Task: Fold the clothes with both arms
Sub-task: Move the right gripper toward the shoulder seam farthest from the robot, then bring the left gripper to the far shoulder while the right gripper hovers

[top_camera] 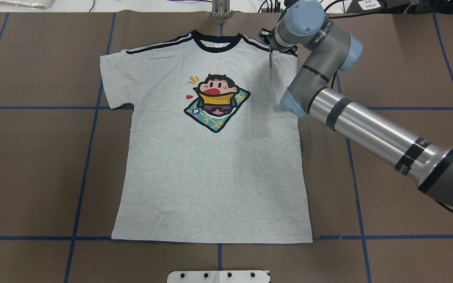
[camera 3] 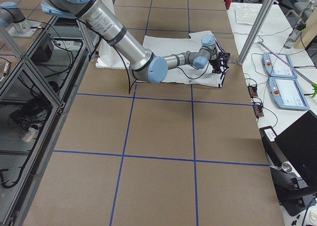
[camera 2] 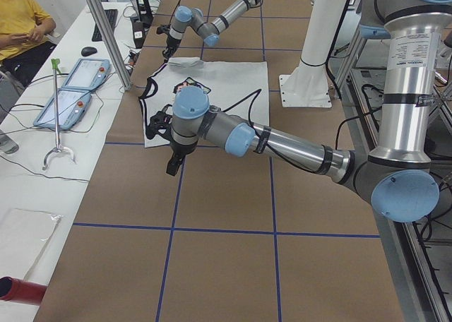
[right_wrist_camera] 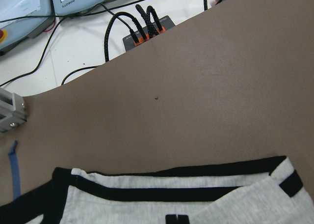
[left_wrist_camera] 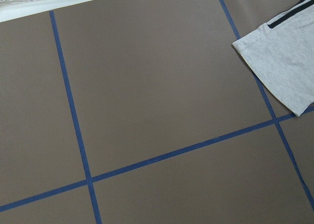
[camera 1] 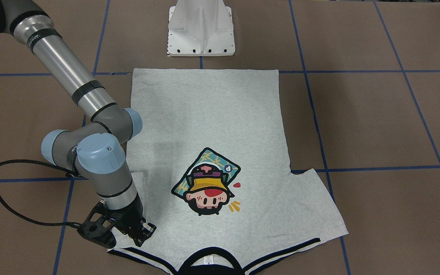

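One look: found the shirt [camera 1: 204, 114] spread print up, mid-frame on the worktop [camera 1: 376, 114]. Judged it light, limp, quick to wrinkle; best pinched at shoulder seams and hem corners. Saw the right claw [camera 1: 143, 233] low at the lower-left shoulder; could not tell its grip, the left claw [camera 2: 171, 168] was open and empty.

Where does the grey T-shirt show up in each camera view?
Front-facing: T-shirt in the centre, collar at the bottom.
Overhead: T-shirt in the centre, collar at the top.
Left side: T-shirt upper middle.
Right side: T-shirt upper middle.
Left wrist: one T-shirt sleeve, upper right.
Right wrist: T-shirt shoulder along the bottom edge.
Shared landmark: the white pedestal by the hem, in all four fixed views.
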Controlling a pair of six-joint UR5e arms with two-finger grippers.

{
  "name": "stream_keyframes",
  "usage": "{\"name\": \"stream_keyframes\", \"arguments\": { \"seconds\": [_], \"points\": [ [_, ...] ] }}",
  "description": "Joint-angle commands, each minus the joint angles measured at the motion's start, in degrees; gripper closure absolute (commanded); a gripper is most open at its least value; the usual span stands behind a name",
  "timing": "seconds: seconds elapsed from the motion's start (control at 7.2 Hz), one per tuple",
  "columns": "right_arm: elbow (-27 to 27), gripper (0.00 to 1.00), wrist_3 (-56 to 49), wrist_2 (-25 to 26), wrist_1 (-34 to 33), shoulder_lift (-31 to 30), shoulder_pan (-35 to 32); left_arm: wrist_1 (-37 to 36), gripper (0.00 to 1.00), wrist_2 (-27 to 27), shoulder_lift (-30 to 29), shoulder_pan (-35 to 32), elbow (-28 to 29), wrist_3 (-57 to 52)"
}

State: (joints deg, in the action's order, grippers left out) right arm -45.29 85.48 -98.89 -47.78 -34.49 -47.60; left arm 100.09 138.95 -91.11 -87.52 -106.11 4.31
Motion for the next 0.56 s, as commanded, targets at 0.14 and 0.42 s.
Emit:
{"name": "stream_keyframes", "arguments": {
  "seconds": [0.14,0.42],
  "points": [
    [4.2,0.91,3.5,4.4,0.0,3.4,1.9,0.0,0.01,0.0,0.3,0.2,-0.2,0.0],
    [4.0,0.00,3.5,4.3,0.0,3.3,2.2,0.3,0.01,0.0,0.4,0.2,-0.2,2.1]
  ]
}}
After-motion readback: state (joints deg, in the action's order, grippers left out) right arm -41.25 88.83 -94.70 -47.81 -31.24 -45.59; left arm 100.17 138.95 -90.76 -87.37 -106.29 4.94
